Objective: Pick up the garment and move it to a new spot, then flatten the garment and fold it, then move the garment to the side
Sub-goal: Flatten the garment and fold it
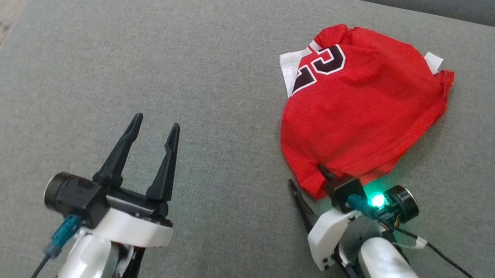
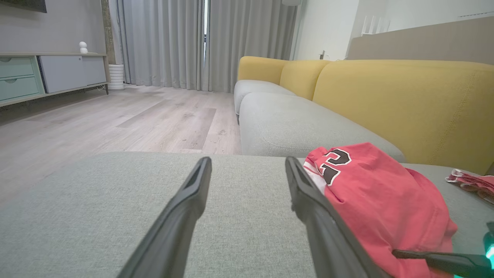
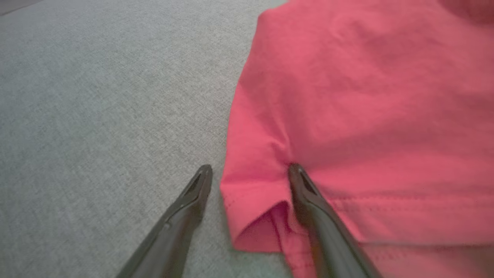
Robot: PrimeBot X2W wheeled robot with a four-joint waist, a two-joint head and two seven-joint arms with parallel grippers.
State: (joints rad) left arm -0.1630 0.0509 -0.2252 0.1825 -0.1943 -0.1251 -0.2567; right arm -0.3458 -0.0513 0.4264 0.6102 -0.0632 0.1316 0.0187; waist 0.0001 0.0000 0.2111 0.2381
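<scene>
Right pincer (image 1: pixel 306 177) spread wide, empty, astride near hem corner of crumpled red mesh jersey (image 1: pixel 361 119) on grey fabric cushion (image 1: pixel 191 58). Slide deeper, gather both layers, then clamp before lifting!

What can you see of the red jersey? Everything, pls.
The red jersey looks like mesh fabric with white trim. Part of a black, white-edged number shows at its far end. It lies bunched in a rounded heap on the grey cushion, to the robot's right. A stitched hem corner faces the robot, curled open. The open right gripper straddles that corner: one finger seems to press on the fabric, the other is off it, over the cushion.
</scene>
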